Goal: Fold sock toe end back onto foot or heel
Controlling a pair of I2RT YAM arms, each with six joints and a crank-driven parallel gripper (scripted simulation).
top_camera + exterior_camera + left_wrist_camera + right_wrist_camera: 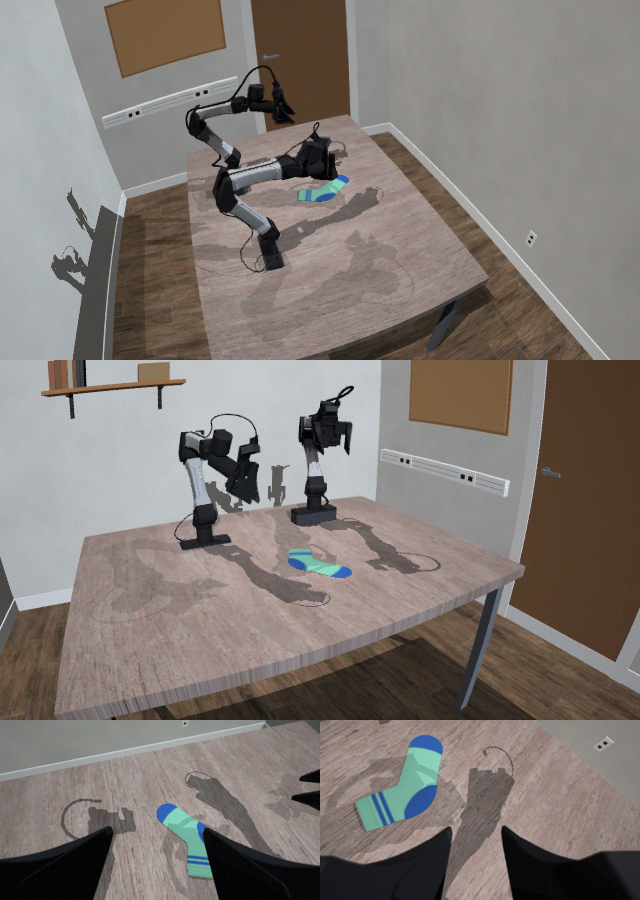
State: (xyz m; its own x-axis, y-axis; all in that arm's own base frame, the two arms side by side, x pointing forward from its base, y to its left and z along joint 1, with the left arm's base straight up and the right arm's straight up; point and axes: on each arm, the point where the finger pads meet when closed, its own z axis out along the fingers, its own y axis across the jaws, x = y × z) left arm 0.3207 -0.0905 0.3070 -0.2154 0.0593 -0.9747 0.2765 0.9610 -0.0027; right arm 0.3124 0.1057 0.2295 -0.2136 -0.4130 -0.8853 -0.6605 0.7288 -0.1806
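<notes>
Mint-green knit with blue patches, the sock [325, 192] [312, 562] [182, 825] [414, 780] lay flat on the wood-grained table [320, 305] [200, 655] [133, 772] [561, 808], below both grippers and touching neither. Its blue toe end [343, 179] [344, 572] [166, 812] [426, 744] was unfolded, stretched out past the foot.

The right gripper [333, 176] [254, 502] [295, 787] [476, 828] pointed down above the table, its fingers partly open with only air between them. In its own wrist view the sock was off to the left of the fingertips: the blue heel [325, 198] [297, 563] [201, 832] [421, 801] was the nearest coloured patch, the toe sat farther up the view, and the ribbed cuff [302, 195] [299, 550] [197, 870] [367, 816] with its two blue stripes reached away to the left.

The left gripper [293, 118] [335, 452] [157, 829] was held higher than the right one, fingers wide open and holding nothing. From its wrist camera, the toe showed through the gap, beyond the fingertips, while the right-hand finger in that view covered part of the heel and cuff.
</notes>
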